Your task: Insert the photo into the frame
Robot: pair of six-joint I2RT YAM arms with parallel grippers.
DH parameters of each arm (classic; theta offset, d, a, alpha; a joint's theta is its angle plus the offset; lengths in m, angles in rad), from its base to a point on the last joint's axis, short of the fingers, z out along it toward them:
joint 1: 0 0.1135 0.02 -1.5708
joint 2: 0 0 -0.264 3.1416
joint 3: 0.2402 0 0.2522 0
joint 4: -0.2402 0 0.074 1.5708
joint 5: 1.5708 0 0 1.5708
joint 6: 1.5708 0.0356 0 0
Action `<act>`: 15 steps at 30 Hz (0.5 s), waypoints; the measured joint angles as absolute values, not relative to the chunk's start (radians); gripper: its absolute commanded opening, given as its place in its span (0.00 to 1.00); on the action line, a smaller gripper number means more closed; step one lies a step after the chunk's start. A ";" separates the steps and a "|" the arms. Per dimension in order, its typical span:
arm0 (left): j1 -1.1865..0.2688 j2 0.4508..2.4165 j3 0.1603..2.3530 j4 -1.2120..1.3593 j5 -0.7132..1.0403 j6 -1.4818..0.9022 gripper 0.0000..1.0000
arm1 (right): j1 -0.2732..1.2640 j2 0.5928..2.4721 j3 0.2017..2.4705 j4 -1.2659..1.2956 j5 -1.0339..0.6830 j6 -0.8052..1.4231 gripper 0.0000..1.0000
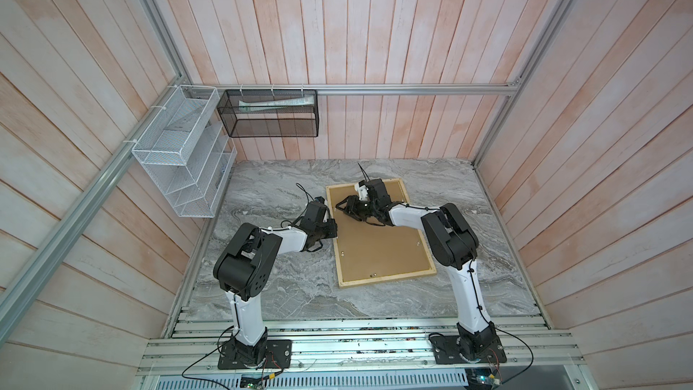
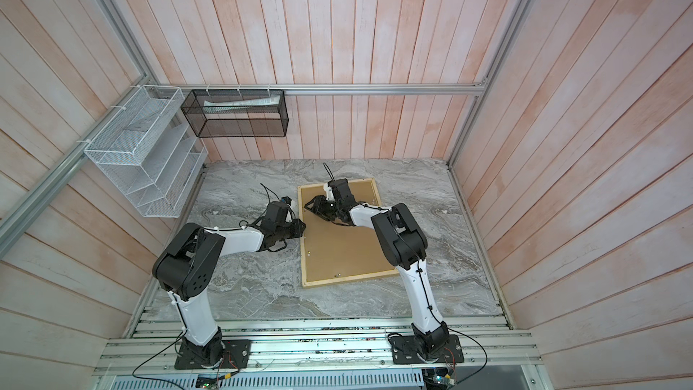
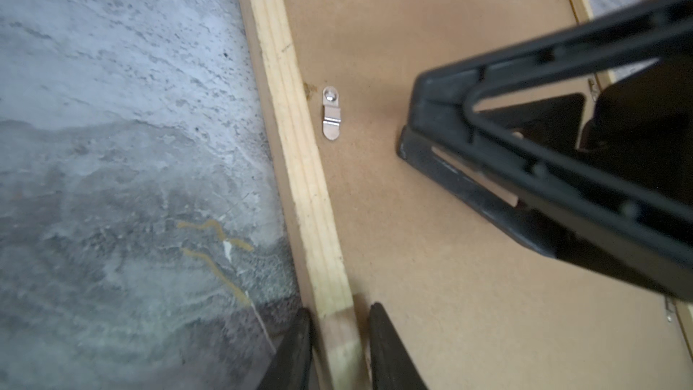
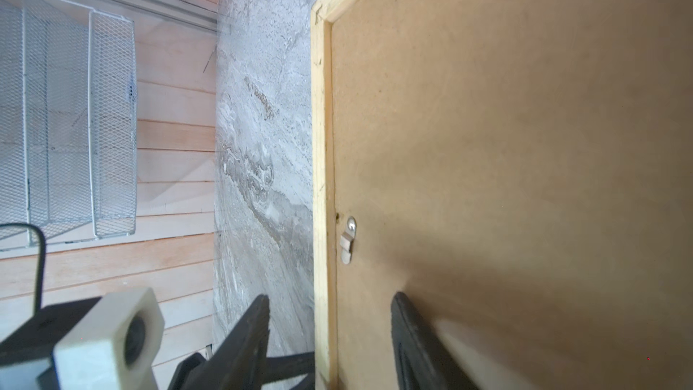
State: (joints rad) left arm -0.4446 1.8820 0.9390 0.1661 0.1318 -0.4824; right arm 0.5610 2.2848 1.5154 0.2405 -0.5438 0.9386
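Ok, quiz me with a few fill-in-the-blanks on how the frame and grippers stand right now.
1. The frame lies flat on the table, its brown ___ board facing up.
2. The jaws of the left gripper stand either side of the ___'s wooden rail.
3. The jaws of the right gripper stand ___, one over the table, one over the board.
Missing words: backing; frame; open.

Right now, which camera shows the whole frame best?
A top view: the frame lies back up, almost all visible. The left wrist view shows one side between the left hand's fingers; the right wrist view, one corner.
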 measured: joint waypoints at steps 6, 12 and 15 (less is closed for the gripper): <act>-0.439 1.882 0.916 0.212 0.146 -0.483 0.27 | 0.571 2.316 1.553 0.255 -0.545 1.005 0.54; -0.436 1.882 0.904 0.236 0.152 -0.483 0.27 | 0.575 2.328 1.560 0.280 -0.549 1.052 0.54; -0.436 1.882 0.900 0.245 0.153 -0.483 0.27 | 0.577 2.339 1.568 0.292 -0.550 1.071 0.54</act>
State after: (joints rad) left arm -0.4358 1.8820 0.8997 0.2455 0.1532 -0.4828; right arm 0.5774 2.3390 1.5684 0.2924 -0.5499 1.0714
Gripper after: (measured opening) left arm 0.271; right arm 0.539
